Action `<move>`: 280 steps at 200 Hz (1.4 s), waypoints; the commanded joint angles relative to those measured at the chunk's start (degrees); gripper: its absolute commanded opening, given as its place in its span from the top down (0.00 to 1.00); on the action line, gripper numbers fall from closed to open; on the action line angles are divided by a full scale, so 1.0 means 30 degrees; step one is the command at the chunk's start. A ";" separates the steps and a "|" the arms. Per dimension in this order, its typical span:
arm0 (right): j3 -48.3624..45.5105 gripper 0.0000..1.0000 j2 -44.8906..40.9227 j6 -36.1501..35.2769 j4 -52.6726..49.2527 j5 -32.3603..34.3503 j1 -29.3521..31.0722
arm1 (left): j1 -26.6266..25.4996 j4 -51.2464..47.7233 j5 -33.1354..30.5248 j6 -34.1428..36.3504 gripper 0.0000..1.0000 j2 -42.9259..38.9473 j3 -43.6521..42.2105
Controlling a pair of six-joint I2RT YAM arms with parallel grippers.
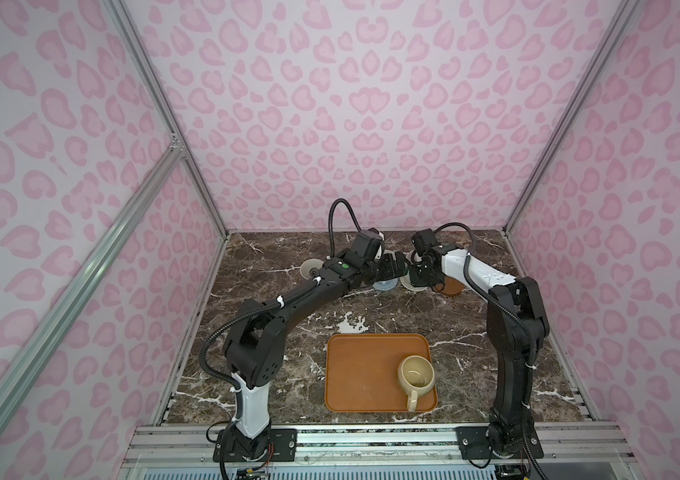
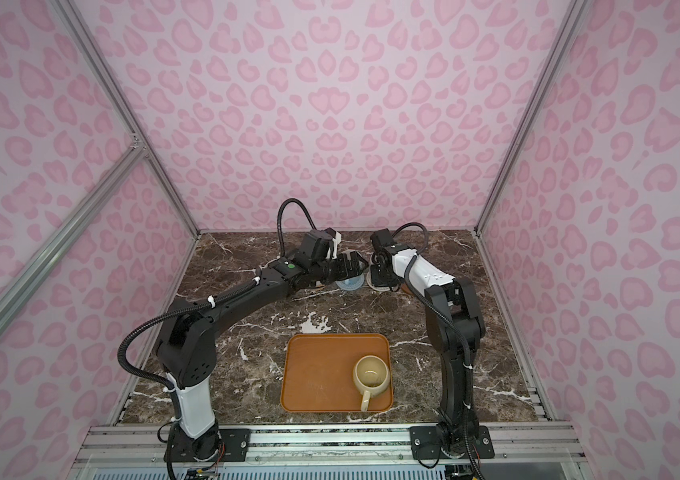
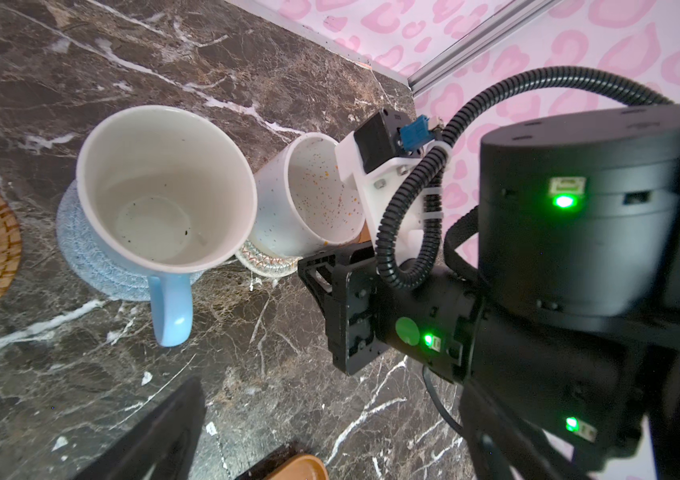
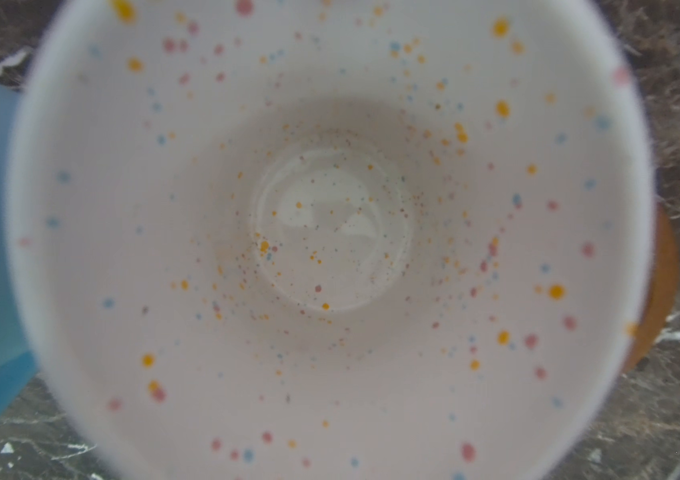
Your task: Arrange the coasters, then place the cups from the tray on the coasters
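Both arms are stretched way out toward the far edge of the table, with the tips nearly meeting around the middle. The left arm folds at the elbow near its base, then runs long and low. The left gripper has its jaws spread wide. The right arm stands tall, then bends forward and down, wrist pitched at the tabletop. The right gripper is pinched closed. The two grippers sit just beside each other.

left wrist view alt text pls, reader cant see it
A light blue mug sits on a grey-blue woven coaster on dark marble, a speckled white mug on a cream woven coaster beside it. The right arm looms close.
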 commanded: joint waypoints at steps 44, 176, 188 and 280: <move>0.0080 0.62 -0.0197 0.0201 -0.0128 0.0169 -0.0005 | 0.0037 -0.0172 -0.0442 0.0172 0.03 -0.0500 -0.0101; -0.3622 0.01 -0.6247 0.1459 -0.0024 0.0591 0.0380 | 0.0040 0.0237 -0.0347 0.0370 0.03 -0.3652 -0.2705; -0.4222 0.02 -0.7000 0.1489 0.0004 0.0454 0.0495 | 0.0037 0.0131 -0.0395 0.0387 0.03 -0.4035 -0.3009; -0.9925 0.02 -1.3702 0.3118 -0.0222 0.0000 0.3175 | -0.0238 0.0242 0.2209 0.0804 0.03 -0.6548 -0.6164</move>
